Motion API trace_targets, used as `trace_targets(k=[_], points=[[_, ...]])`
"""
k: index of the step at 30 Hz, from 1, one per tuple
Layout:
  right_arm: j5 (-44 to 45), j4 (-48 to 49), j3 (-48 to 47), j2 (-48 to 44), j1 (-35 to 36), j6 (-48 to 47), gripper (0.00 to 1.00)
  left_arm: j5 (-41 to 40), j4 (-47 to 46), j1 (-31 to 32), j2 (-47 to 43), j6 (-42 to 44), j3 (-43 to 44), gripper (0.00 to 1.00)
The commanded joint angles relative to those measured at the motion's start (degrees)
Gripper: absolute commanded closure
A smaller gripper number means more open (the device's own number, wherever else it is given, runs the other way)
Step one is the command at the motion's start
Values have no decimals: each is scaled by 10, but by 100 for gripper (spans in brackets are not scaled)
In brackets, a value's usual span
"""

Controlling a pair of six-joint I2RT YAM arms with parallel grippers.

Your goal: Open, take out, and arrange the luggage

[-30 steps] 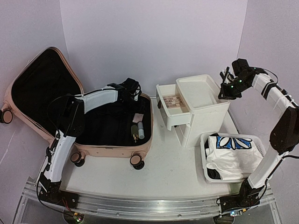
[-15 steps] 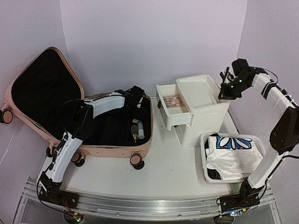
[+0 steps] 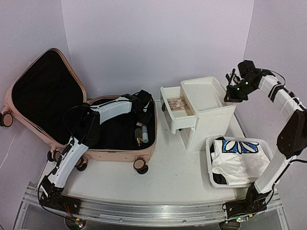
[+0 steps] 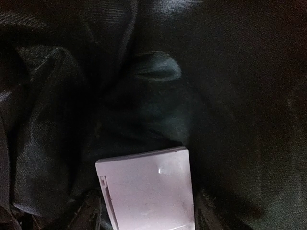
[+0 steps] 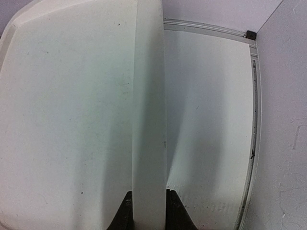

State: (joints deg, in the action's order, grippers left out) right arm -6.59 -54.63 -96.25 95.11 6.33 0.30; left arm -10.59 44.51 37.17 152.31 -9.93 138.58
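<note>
Overhead and wrist views of a two-arm workcell. The large pale-pink hard-shell suitcase (image 3: 115, 154) lies open on the left half of the white desk (image 3: 172, 177). Its base is flat, and its lid is tilted up and back against the left wall. Both halves show black fabric lining (image 4: 216, 96). Two small bottles (image 3: 145, 133) lie in the base near its right wall.

The left arm reaches over the near edge of the suitcase, and the left end effector (image 3: 142, 106) is down inside the far right corner of the base. In the left wrist view its dark fingers (image 4: 86, 215) stand moderately wide apart, one on each side of a flat pale-lilac rectangular item (image 4: 148, 191) that rests on the crumpled lining. A thin dark gap shows on either side of the item.

To the right of the suitcase stands a white plastic drawer unit (image 3: 211, 115). Its upper drawer is pulled out to the left and holds a flat brown-patterned thing (image 3: 176, 103). The right end effector (image 3: 233, 91) is at the far right edge of the unit's top tray. In the right wrist view its fingers (image 5: 125, 213) are narrowly set and pinch the raised white rim (image 5: 148, 120) between them.

A white plastic basket (image 3: 208, 155) near the right arm's base holds white cloth (image 3: 240, 165) with a blue pattern.
</note>
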Motion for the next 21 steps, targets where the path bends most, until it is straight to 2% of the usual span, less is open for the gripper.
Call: trace_targets(k=[1, 4, 12, 21], points=[[-107, -30, -19, -7, 15, 61, 100, -40, 26, 0, 10, 21, 21, 38], [-106, -29, -19, -9, 16, 61, 100, -50, 26, 0, -3, 35, 12, 45], [-107, -29, -21, -5, 17, 61, 100, -45, 23, 0, -68, 40, -4, 56], [-101, -30, -13, -13, 17, 59, 100, -55, 13, -2, -230, 41, -65, 60]])
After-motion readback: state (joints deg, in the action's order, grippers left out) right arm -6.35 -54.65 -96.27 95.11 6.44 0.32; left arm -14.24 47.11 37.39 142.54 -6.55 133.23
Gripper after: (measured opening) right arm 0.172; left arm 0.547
